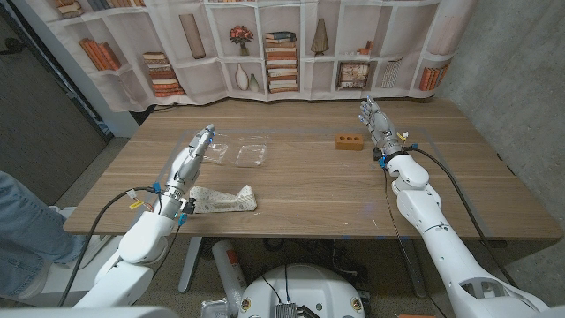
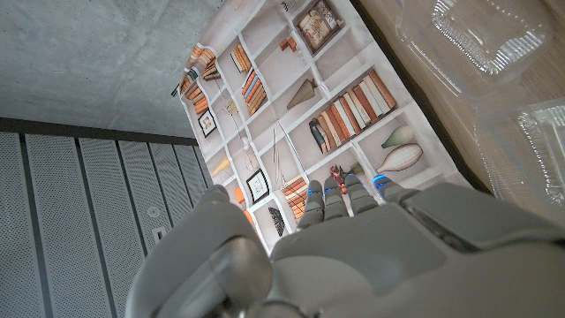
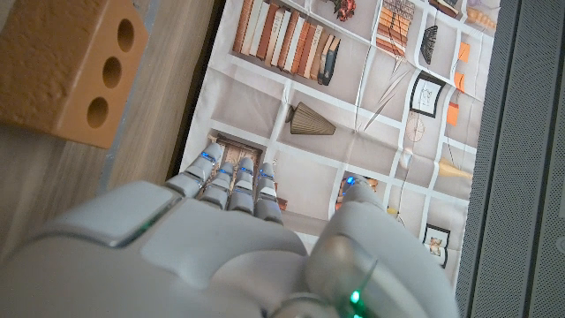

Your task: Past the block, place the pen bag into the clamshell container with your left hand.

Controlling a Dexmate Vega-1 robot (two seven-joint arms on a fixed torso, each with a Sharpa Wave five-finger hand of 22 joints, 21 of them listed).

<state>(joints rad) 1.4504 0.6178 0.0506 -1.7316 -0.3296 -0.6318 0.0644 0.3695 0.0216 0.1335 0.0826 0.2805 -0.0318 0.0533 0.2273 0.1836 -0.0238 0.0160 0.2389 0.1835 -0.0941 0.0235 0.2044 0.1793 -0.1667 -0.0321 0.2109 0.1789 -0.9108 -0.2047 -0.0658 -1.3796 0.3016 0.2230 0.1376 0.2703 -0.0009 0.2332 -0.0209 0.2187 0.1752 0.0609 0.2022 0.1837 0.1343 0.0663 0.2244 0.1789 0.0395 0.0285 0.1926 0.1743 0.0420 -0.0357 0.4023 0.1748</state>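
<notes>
The left hand (image 1: 201,141) holds nothing, its fingers out over the clear clamshell container (image 1: 251,155). The pen bag (image 1: 222,200) lies on the surface beside the left arm. The right hand (image 1: 375,120) is empty too, near the block (image 1: 349,141).

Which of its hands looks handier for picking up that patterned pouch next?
The left hand: the pen bag lies beside its forearm, while the right hand sits across the table near the block.

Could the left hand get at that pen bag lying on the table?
Probably yes. The pen bag lies uncovered near the table's front edge, just beside the left forearm, while the left hand holds nothing up by the clamshell container. It would have to draw back first.
</notes>
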